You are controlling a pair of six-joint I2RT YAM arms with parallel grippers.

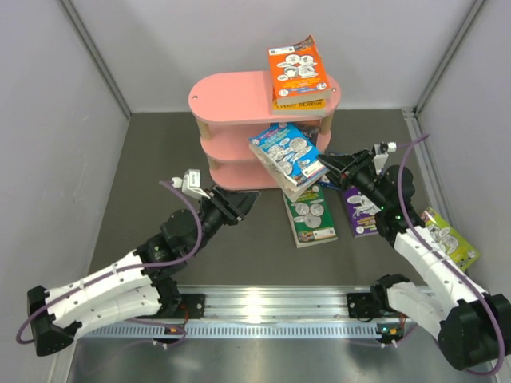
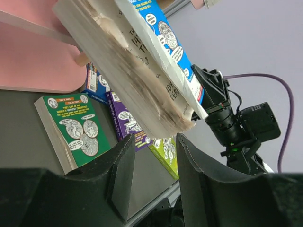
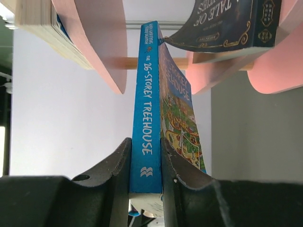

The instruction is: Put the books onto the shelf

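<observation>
My right gripper (image 1: 330,168) is shut on a blue book (image 1: 289,157), held tilted in the air in front of the pink shelf (image 1: 231,97). In the right wrist view the fingers (image 3: 122,161) clamp the blue spine (image 3: 147,109), with the pink boards (image 3: 102,42) just beyond. An orange book (image 1: 298,69) lies on the top board over a yellow-spined one (image 1: 301,102). A dark book (image 3: 227,23) rests on a tier. My left gripper (image 1: 242,204) is open and empty, low and left of the blue book's page edges (image 2: 128,71). Green (image 1: 310,214), purple (image 1: 361,210) and lime (image 1: 449,238) books lie on the table.
Grey walls close in the dark table on the left, right and back. A metal rail (image 1: 263,307) carrying both arm bases runs along the near edge. The loose books lie to the right of centre, all but the lime one between the shelf and the right arm.
</observation>
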